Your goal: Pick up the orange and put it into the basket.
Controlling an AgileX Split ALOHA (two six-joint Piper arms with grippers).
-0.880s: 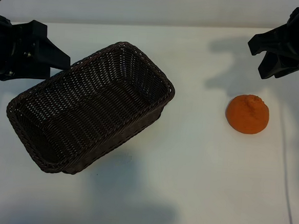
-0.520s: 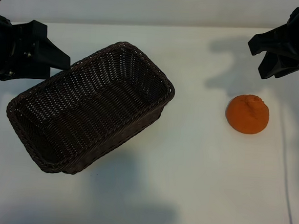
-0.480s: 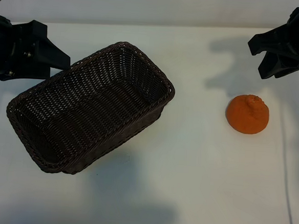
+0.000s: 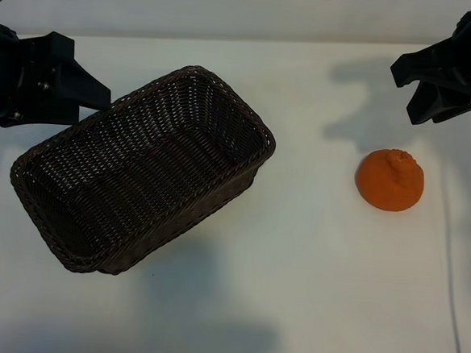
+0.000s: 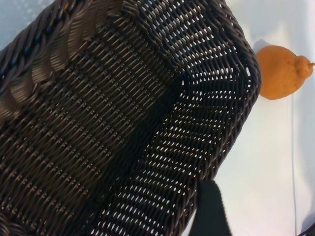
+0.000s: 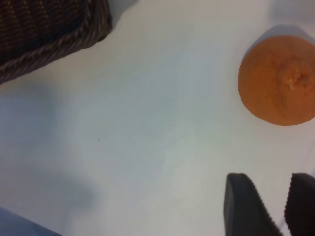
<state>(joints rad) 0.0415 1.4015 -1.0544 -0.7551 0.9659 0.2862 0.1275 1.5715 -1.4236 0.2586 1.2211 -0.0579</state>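
The orange (image 4: pixel 390 179) lies on the white table at the right, knob up, and nothing touches it; it also shows as the orange (image 5: pixel 283 71) beyond the basket's corner and as the orange (image 6: pixel 278 78). The dark woven basket (image 4: pixel 143 166) sits slanted at centre-left. My left gripper (image 4: pixel 91 106) stands open at the basket's far-left rim; one finger (image 5: pixel 211 209) shows just outside the basket's wall (image 5: pixel 147 123), the other is hidden. My right gripper (image 4: pixel 413 92) hovers behind the orange. Its jaws (image 6: pixel 269 179) are open a little, and only bare table shows in the narrow gap.
A corner of the basket (image 6: pixel 54 29) shows in the right wrist view, well away from the orange. Bare white table (image 4: pixel 311 254) lies between basket and orange. A thin crease in the table's cover runs along the right side.
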